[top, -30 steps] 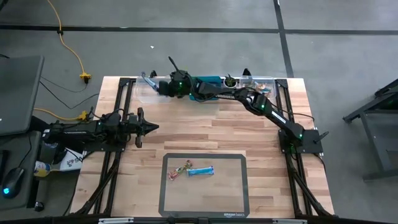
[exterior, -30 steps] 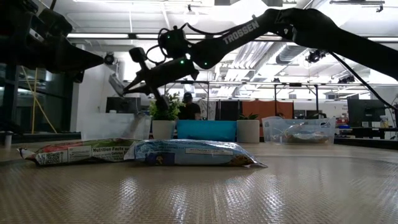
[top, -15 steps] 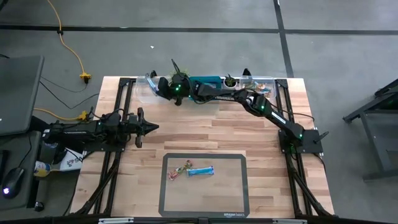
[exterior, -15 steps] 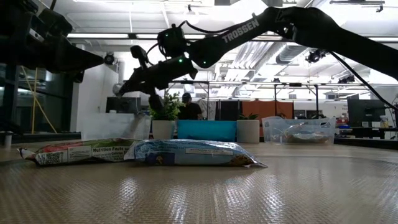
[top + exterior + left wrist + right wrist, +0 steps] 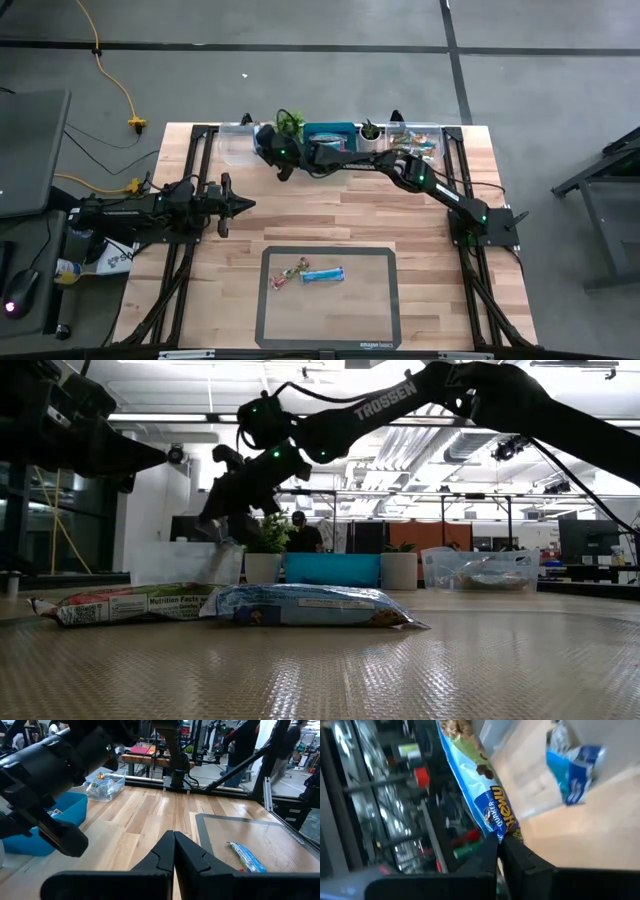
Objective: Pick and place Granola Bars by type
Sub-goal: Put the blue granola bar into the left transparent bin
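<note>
Pale wooden table w/ dark-framed mat at near edge; clear plastic bin at far left, blue bin beside it. Right arm reaches across far side, right gripper clamped on a light blue shiny-wrapped granola bar, over the clear bin. To do it well: lower first, release only once fully inside bin walls. Two more bars on mat: blue one, multicoloured one. Left gripper pinched closed on nothing, waits at left.
</note>
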You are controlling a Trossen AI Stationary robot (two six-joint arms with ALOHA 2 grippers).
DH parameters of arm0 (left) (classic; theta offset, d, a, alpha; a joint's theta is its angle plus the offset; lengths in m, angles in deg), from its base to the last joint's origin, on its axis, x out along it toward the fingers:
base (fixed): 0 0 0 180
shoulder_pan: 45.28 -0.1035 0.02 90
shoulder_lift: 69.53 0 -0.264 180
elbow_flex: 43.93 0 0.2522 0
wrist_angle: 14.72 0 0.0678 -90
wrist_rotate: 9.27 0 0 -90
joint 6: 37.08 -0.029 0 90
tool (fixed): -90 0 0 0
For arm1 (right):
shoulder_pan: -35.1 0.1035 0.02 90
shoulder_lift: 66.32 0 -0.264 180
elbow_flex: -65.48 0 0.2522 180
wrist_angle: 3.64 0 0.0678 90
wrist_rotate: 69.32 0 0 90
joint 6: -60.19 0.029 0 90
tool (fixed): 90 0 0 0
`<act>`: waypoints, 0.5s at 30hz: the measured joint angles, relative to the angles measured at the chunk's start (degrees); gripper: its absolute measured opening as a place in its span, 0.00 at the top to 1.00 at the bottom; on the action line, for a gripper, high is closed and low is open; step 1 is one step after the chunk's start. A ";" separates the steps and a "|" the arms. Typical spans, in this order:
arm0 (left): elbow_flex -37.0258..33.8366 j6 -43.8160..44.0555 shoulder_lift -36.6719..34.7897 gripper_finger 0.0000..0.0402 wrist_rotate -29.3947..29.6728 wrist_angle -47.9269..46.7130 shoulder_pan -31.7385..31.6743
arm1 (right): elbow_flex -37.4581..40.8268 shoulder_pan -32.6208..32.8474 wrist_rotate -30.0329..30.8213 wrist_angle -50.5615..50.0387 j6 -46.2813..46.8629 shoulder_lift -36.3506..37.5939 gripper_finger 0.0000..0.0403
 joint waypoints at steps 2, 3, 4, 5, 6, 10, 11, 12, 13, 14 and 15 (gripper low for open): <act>0.01 -0.02 0.01 1.00 0.00 0.00 0.00 | 0.00 -0.01 0.39 -0.30 0.68 0.00 1.00; 0.01 -0.02 0.00 1.00 0.00 0.00 0.00 | 0.00 -0.05 0.01 -0.40 0.68 -0.06 1.00; 0.02 0.00 0.02 1.00 0.00 0.00 0.02 | -0.03 -0.23 -0.69 -0.27 0.71 -0.33 1.00; 0.00 -0.02 0.00 1.00 0.00 0.00 0.00 | -0.04 -0.52 -1.96 -0.31 0.80 -0.49 1.00; 0.01 0.00 0.01 1.00 0.00 0.00 0.01 | -0.02 -0.69 -3.00 -0.74 0.91 -0.60 1.00; 0.00 0.00 0.00 1.00 0.00 0.00 0.02 | -0.02 -1.07 -1.67 -3.72 0.70 -0.66 1.00; 0.02 0.00 0.00 1.00 0.00 0.00 0.02 | -0.02 -1.30 -1.74 -3.92 0.69 -0.66 1.00; 0.00 0.00 0.01 1.00 0.00 0.00 0.00 | -0.02 -1.48 -2.00 -3.99 0.71 -0.66 1.00; 0.01 0.00 0.00 1.00 0.00 0.00 0.00 | -0.02 -1.67 -2.13 -4.17 0.76 -0.67 1.00; 0.00 0.00 0.02 1.00 0.00 0.00 0.01 | -0.02 -1.80 -2.10 -4.16 0.76 -0.74 1.00; 0.00 0.00 0.00 1.00 0.00 0.00 0.00 | -0.02 -2.00 -2.18 -4.08 0.86 -0.77 1.00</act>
